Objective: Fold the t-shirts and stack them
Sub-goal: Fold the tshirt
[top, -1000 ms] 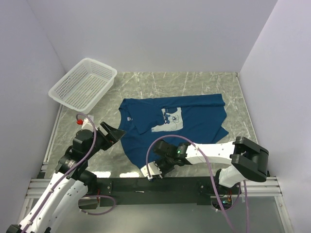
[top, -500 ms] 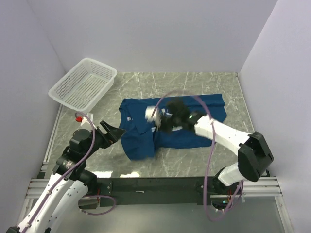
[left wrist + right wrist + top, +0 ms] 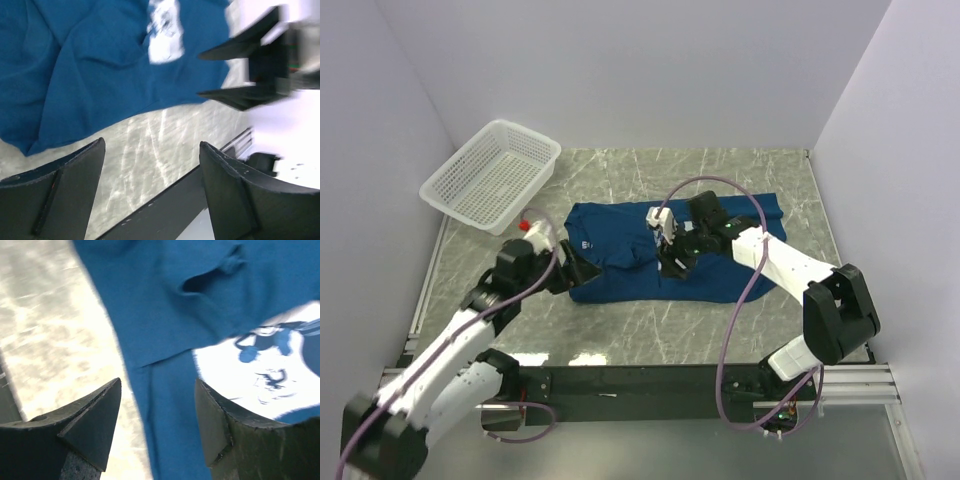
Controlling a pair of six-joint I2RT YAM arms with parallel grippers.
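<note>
Finds the dark blue t-shirt (image 3: pixel 630 280) at the centre of the top view on the grey marble counter (image 3: pixel 650 330), long axis running left to right, near edge seemingly doubled over. Places the right hand (image 3: pixel 672 258) directly over the cloth's middle, just beside the mouse print (image 3: pixel 235 375), fingers spread and grasping nothing. Puts the left hand (image 3: pixel 582 270) at the shirt's left edge, likewise released and empty, with bare counter showing between its fingers in the wrist view. Makes the right hand nearer the centre, the left nearer the lower-left corner. Reaches in from the right with the right arm stretched low, from lower left with the left arm. Probably calls for an edge pinch next.
</note>
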